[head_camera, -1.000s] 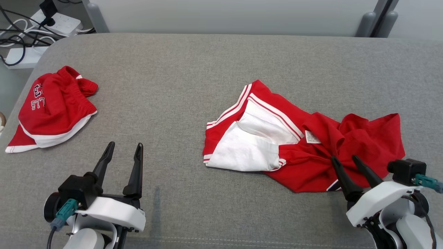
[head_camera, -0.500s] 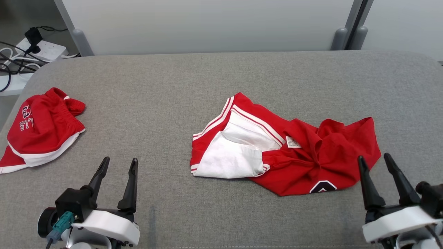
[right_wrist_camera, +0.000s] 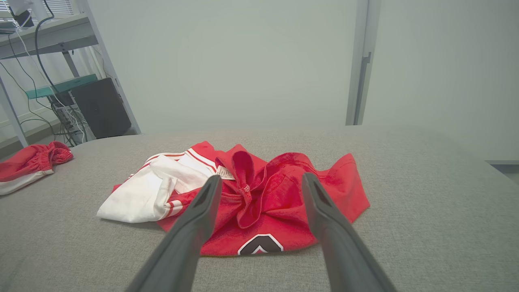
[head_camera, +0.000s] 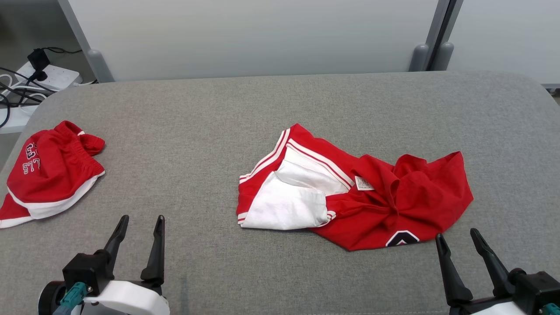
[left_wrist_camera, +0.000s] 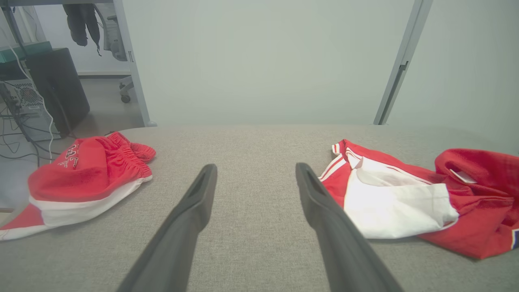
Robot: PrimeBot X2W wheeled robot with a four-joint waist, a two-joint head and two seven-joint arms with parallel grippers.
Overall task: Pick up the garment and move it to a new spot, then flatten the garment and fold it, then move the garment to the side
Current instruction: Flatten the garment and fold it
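Though crumpled, garment (right_wrist_camera: 263,202) before right pincer (right_wrist_camera: 261,177)

Head view looks steeply down; both wrist views skim low, sharing the garment (head_camera: 393,210).

lab — pc tower (right_wrist_camera: 103,107), pwr strip (head_camera: 54,76)

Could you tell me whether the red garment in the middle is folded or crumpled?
Crumpled: the garment lies bunched and twisted, not flat.
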